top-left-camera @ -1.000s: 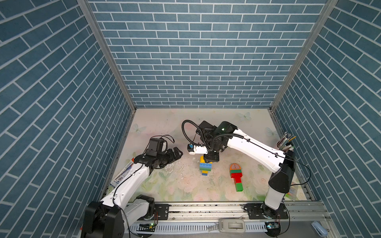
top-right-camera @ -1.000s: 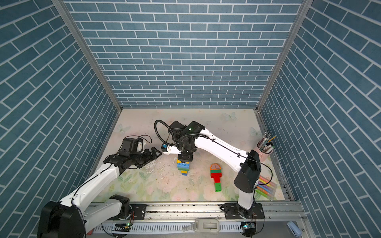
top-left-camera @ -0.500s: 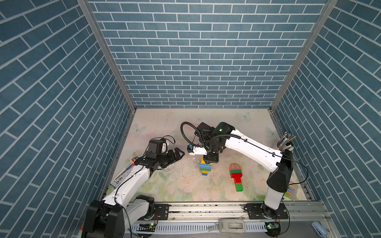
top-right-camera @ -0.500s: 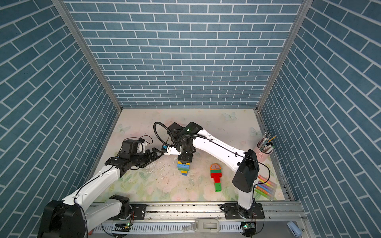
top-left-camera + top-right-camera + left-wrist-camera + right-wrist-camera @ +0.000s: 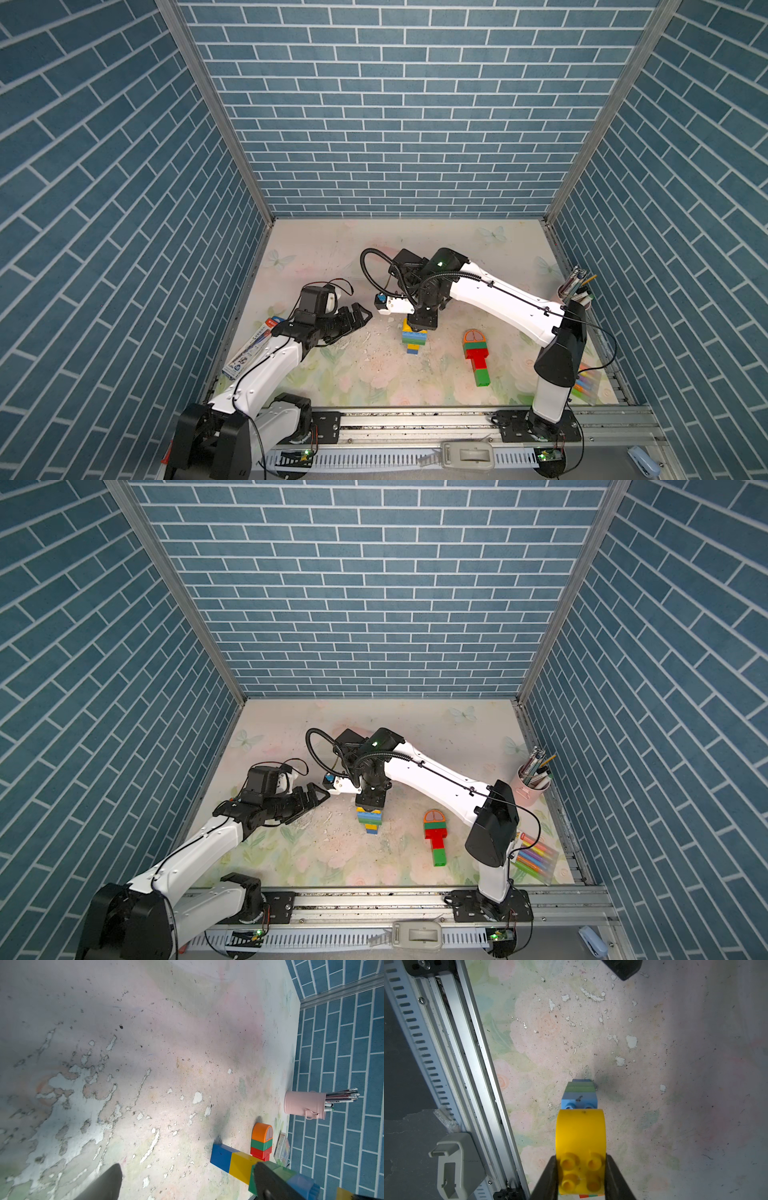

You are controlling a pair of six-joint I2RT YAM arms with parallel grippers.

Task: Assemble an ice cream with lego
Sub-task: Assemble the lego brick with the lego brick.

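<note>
A stack of lego [image 5: 414, 340] [image 5: 371, 818] stands on its dark blue end: blue, yellow, green, then light blue [image 5: 579, 1100] with studs up. My right gripper [image 5: 422, 322] [image 5: 581, 1172] is directly above it, shut on a yellow round-topped piece [image 5: 581, 1142]. In the left wrist view a small gap shows between that piece [image 5: 345, 1193] and the studs. My left gripper [image 5: 359, 316] [image 5: 316, 793] [image 5: 187, 1180] is open and holds nothing, just left of the stack [image 5: 241, 1164]. A finished ice cream [image 5: 476, 353] [image 5: 435, 833] [image 5: 261, 1142], orange-topped over green and red, lies to the right.
A pink cup of pens [image 5: 575, 291] [image 5: 534, 779] [image 5: 304, 1104] stands by the right wall. A pack of coloured markers [image 5: 534, 858] lies at the front right, and a pen pack [image 5: 249, 349] along the left wall. The metal rail [image 5: 415, 419] runs across the front.
My left gripper has sunk slightly, still open. The right gripper has sunk a little over the stack with the yellow piece.
</note>
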